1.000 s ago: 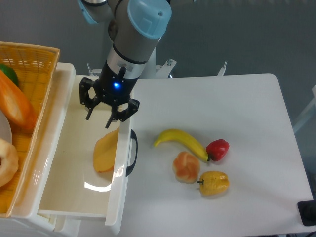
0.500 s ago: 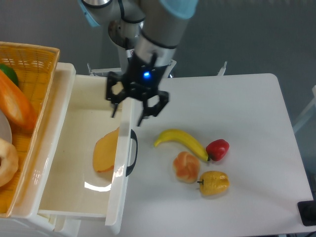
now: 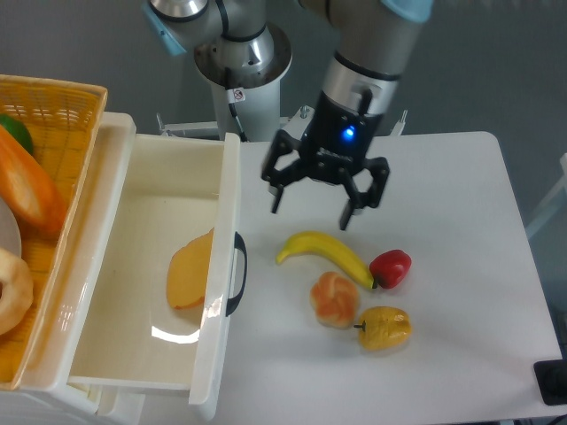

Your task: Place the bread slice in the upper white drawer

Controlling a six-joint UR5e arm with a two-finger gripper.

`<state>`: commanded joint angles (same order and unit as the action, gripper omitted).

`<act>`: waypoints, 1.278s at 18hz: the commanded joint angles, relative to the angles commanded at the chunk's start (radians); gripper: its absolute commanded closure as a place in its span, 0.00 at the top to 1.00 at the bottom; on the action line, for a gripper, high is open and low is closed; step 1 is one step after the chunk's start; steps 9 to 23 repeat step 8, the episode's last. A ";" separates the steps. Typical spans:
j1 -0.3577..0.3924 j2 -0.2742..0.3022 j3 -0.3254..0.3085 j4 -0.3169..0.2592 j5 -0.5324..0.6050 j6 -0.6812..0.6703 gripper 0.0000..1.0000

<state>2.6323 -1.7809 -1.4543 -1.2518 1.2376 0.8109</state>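
Swinging away from the upper white drawer (image 3: 142, 292), the gripper (image 3: 312, 202) now hangs wide and empty above the banana (image 3: 323, 252); the bread slice (image 3: 190, 273) lies inside, so placement looks done

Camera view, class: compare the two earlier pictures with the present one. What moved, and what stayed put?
The open, empty tool swung rightward from over the upper white drawer to above the banana. The bread slice stayed lying in the drawer; the table items are unmoved.
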 joint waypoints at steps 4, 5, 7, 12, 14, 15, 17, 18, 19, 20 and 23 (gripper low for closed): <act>-0.003 -0.006 0.017 0.009 0.114 0.168 1.00; -0.005 -0.005 0.017 0.011 0.138 0.198 1.00; -0.006 -0.005 0.014 0.009 0.193 0.272 1.00; -0.008 -0.003 0.009 0.009 0.206 0.293 1.00; -0.008 -0.003 0.009 0.009 0.206 0.293 1.00; -0.008 -0.003 0.009 0.009 0.206 0.293 1.00; -0.008 -0.003 0.009 0.009 0.206 0.293 1.00; -0.008 -0.003 0.009 0.009 0.206 0.293 1.00; -0.008 -0.003 0.009 0.009 0.206 0.293 1.00; -0.008 -0.003 0.009 0.009 0.206 0.293 1.00; -0.008 -0.003 0.009 0.009 0.206 0.293 1.00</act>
